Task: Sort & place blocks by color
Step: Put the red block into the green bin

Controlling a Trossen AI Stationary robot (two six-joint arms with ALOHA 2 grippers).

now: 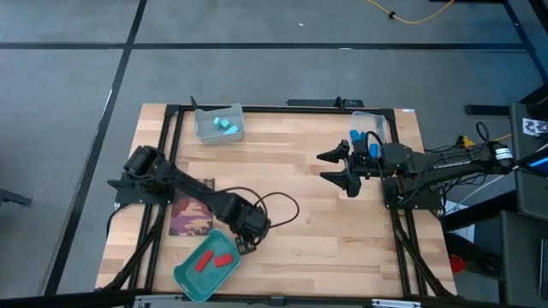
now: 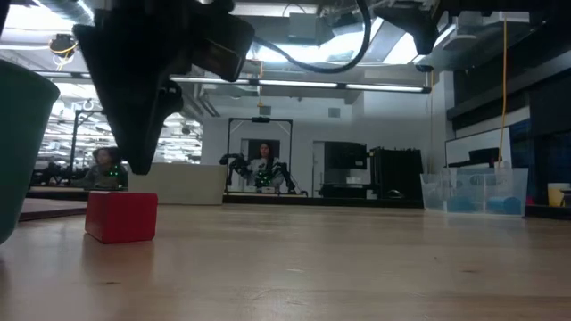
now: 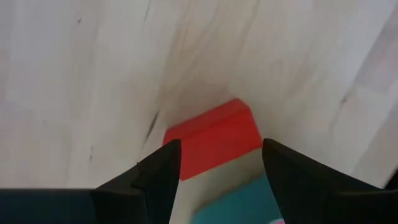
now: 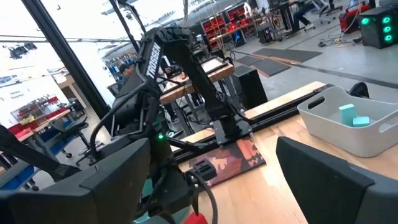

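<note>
At the table's seven o'clock, beside the teal tray: one red block on bare wood, left gripper spread astride it, not touching. Judged light, rigid, smooth; pinch opposite flat faces. Right gripper spread, idle at three o'clock

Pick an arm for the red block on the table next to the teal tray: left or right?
Left. Its open gripper hangs right over the red block, beside the teal tray. The right gripper is open but empty, far across the table by the clear bin.
</note>
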